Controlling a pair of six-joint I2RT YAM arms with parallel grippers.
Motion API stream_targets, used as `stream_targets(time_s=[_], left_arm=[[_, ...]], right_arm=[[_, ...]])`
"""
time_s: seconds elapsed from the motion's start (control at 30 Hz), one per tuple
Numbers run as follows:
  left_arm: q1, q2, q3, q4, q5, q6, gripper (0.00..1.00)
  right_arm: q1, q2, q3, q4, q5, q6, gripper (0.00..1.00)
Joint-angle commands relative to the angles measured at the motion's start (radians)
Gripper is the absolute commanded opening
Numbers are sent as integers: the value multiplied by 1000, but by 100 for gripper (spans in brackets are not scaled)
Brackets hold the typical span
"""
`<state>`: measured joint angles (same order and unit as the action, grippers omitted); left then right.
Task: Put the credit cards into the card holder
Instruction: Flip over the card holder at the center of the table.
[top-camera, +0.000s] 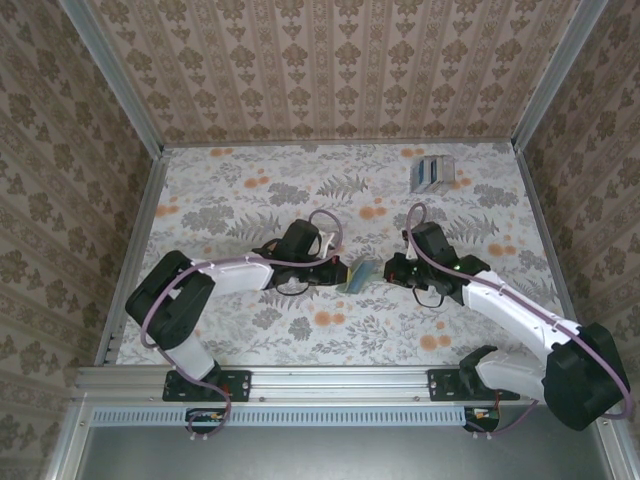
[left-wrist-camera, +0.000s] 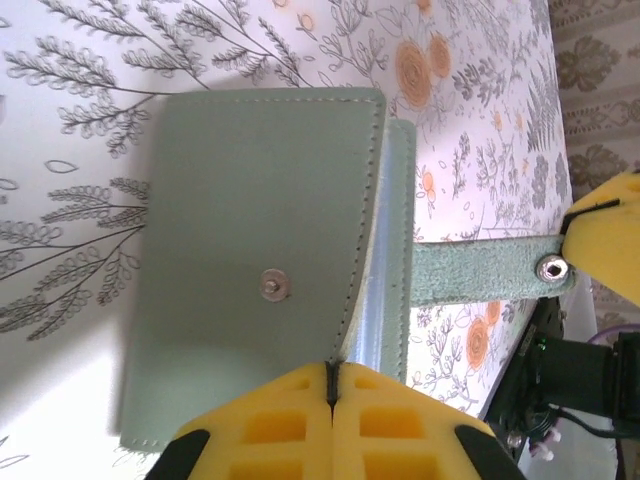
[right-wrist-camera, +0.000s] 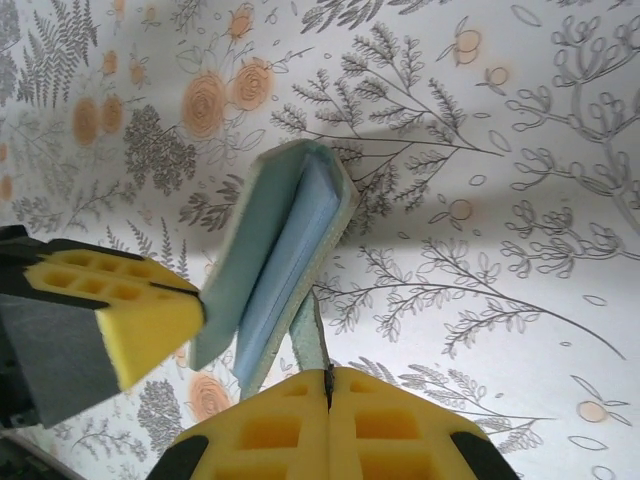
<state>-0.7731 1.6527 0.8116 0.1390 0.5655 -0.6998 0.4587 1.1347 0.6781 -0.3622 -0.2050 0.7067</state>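
The card holder is a sage-green leather fold with stitched edges, a snap stud and a strap, held above mid-table between both arms. My left gripper is shut on the edge of its cover. My right gripper is shut on its strap. The fold gapes slightly and shows a pale blue lining. The credit cards look like a small silvery-grey cluster with dark and blue stripes, far back right, apart from both grippers.
A floral cloth covers the table, and patterned walls close it in at the back and both sides. A metal rail runs along the near edge by the arm bases. The left gripper's yellow finger sits close beside the fold.
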Motion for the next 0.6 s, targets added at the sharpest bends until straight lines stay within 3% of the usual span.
stream_targets(time_s=[0.0, 0.13, 0.17, 0.3, 0.43, 0.57], left_arm=[[23, -13, -26, -132, -88, 43, 0], [36, -40, -28, -181, -128, 60, 0], [39, -47, -33, -189, -138, 65, 0], [56, -58, -43, -205, -154, 75, 0], [69, -31, -57, -167, -137, 68, 0], [70, 11, -62, -128, -97, 48, 0]], right_arm=[[-13, -37, 14, -90, 93, -40, 0], [-23, -21, 28, -170, 193, -54, 1], [-24, -15, 31, -199, 207, -62, 5], [-28, 12, 29, -186, 172, -72, 10], [-29, 39, 23, -110, 82, -66, 35], [-29, 94, 17, -48, -23, -42, 47]])
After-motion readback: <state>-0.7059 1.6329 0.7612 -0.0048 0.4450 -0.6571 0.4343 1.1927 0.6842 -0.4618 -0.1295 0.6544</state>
